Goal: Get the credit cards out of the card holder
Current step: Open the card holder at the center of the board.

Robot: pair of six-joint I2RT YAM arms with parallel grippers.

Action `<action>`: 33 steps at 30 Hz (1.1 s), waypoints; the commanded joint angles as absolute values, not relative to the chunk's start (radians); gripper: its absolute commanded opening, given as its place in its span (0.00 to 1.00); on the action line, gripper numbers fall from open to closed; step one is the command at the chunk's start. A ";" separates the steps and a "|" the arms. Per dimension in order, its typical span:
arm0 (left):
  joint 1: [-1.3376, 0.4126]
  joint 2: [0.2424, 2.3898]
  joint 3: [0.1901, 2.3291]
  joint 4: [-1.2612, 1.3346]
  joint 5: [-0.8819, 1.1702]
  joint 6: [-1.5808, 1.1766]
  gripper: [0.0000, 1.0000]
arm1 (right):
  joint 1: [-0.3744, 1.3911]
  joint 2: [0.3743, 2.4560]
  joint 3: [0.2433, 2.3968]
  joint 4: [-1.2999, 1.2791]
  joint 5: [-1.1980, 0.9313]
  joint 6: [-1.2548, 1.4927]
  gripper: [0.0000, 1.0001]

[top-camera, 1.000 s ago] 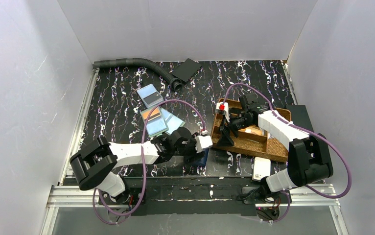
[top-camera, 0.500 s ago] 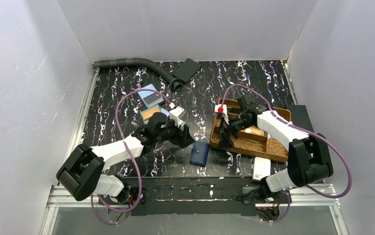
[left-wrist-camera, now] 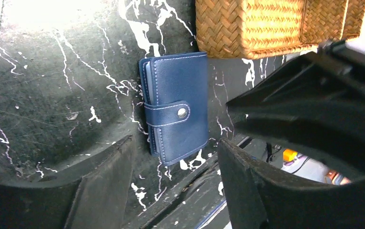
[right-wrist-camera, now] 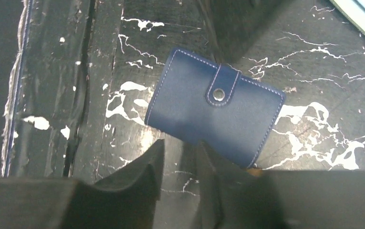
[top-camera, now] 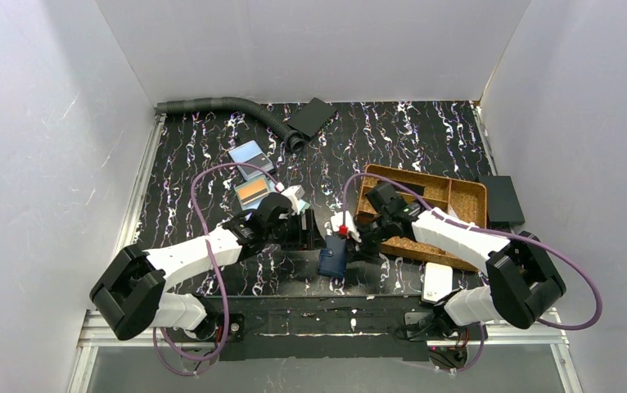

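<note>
Left wrist view: black, white-veined desk point(left-wrist-camera: 52, 95); coarse woven tray point(left-wrist-camera: 247, 24). Left claw point(left-wrist-camera: 173, 143) spread wide, empty. Right claw point(right-wrist-camera: 180, 144) narrowly parted, empty, tips at card holder point(left-wrist-camera: 180, 76) edge. Navy, stitched, flat on desk just beside tray; metal snap point(left-wrist-camera: 182, 112) fastened.

The right gripper point(top-camera: 348, 242) leaves the brown woven tray point(top-camera: 457, 182) and now hangs low over the small dark navy book-like card holder point(top-camera: 332, 258). The left gripper point(top-camera: 304, 231) draws off it and sits just beside.
</note>
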State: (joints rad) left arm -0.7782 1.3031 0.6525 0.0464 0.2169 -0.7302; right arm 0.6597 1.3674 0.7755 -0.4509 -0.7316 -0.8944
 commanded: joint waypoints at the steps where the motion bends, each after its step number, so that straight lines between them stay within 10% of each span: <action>1: -0.808 1.340 0.744 -0.121 0.077 -0.855 0.57 | 0.729 1.349 0.752 -0.247 -0.589 -0.805 0.29; 14: -0.833 1.379 0.717 -0.068 0.078 -0.799 0.58 | 0.774 1.404 0.747 -0.157 -0.544 -0.647 0.20; 33: -0.818 1.442 0.500 0.325 0.360 -0.859 0.26 | 0.776 1.490 0.769 -0.136 -0.564 -0.567 0.21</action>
